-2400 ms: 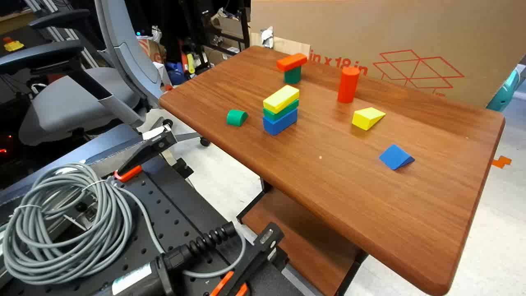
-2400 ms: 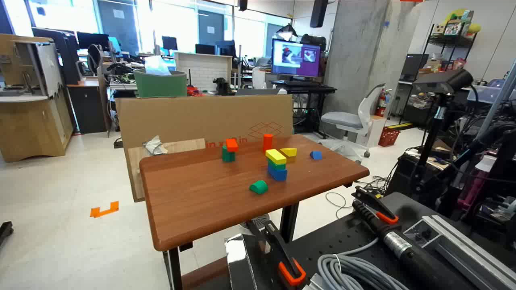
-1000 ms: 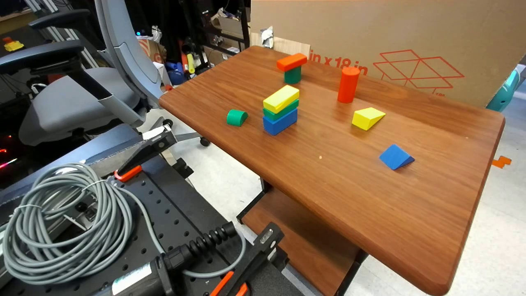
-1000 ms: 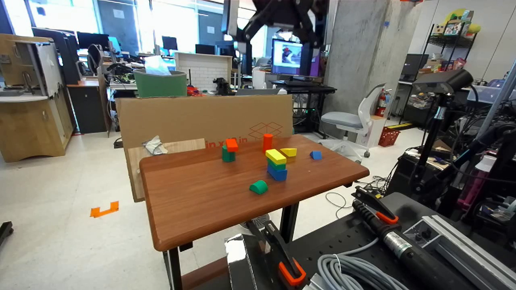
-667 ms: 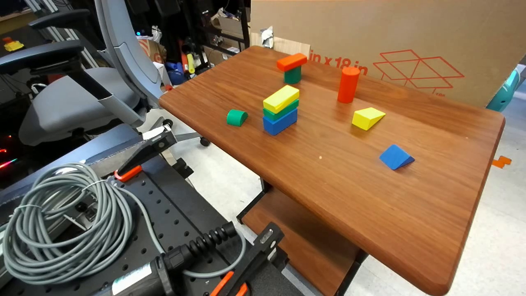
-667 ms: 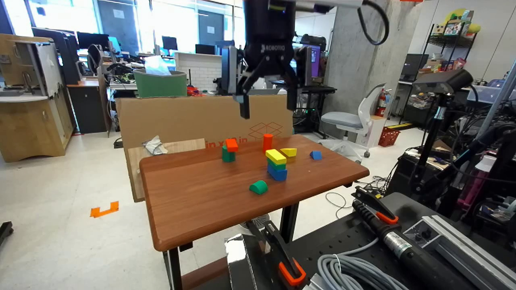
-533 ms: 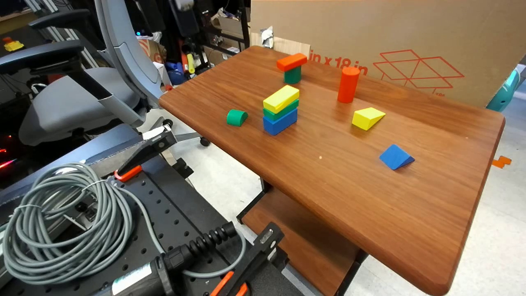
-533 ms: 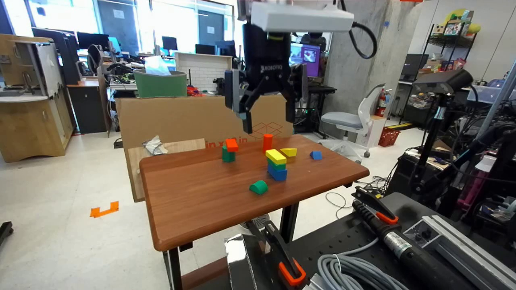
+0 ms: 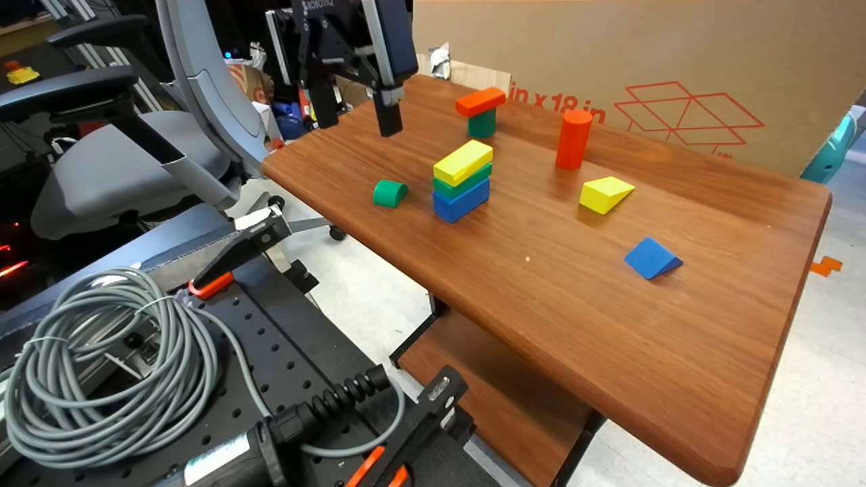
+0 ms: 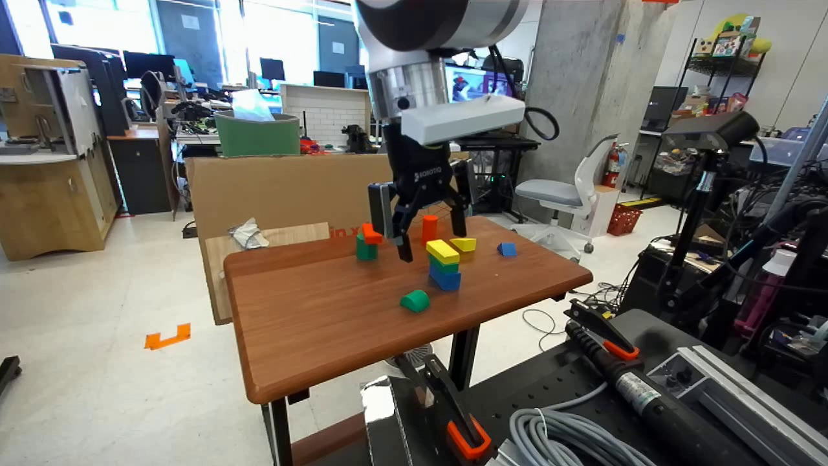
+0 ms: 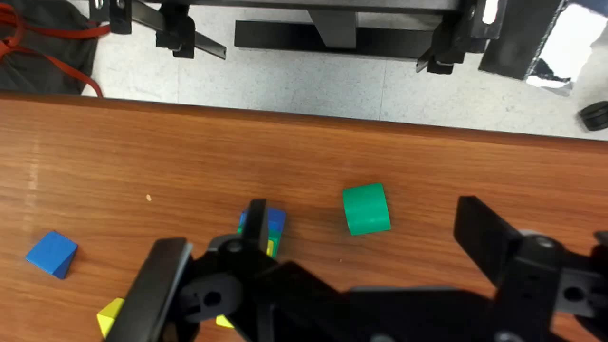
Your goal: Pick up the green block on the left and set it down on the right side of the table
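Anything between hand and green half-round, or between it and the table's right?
Hand to green half-round: nothing visible. To its right in both exterior views, the blue-green-yellow stack stands close by; probably lift over.

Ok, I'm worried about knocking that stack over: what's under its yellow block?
Under the yellow block lies a green slab, then a blue block on the table. The faces between them, and the table beneath the blue block, are covered.

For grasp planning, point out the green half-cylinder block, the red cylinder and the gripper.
Green half-cylinder block (image 11: 366, 209): wrist view, on its curved top.
Red cylinder (image 9: 573, 143): in an exterior view, on its side wall.
Gripper (image 9: 358, 130): in an exterior view, midway between its fingertips.
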Motion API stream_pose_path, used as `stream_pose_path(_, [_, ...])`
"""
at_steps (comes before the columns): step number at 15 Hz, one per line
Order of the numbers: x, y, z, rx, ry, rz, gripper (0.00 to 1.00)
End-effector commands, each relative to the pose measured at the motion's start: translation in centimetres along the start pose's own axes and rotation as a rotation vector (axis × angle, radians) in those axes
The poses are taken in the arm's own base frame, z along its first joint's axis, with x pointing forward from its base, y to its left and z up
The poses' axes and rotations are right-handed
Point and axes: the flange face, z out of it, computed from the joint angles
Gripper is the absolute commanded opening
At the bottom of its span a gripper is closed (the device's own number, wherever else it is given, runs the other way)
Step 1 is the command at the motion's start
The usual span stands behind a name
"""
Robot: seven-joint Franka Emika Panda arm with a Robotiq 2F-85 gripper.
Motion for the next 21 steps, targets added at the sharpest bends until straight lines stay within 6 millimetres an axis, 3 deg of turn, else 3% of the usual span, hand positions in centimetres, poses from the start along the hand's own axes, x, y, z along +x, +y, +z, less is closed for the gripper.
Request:
stream_pose_path(1, [2.2,-0.7,2.2,-0.041,-0.014,-0.112,1.0])
stream_pose_path(8, [3.6,-2.4,5.6,-0.041,-0.044,-0.214,1.0])
stream_pose_path(15, [4.8,-2.2,7.7,-0.001,-0.073,-0.249,1.0])
stream_pose_path(21, [5.1,-3.9,9.2,0.061,-0.116,-0.301,1.0])
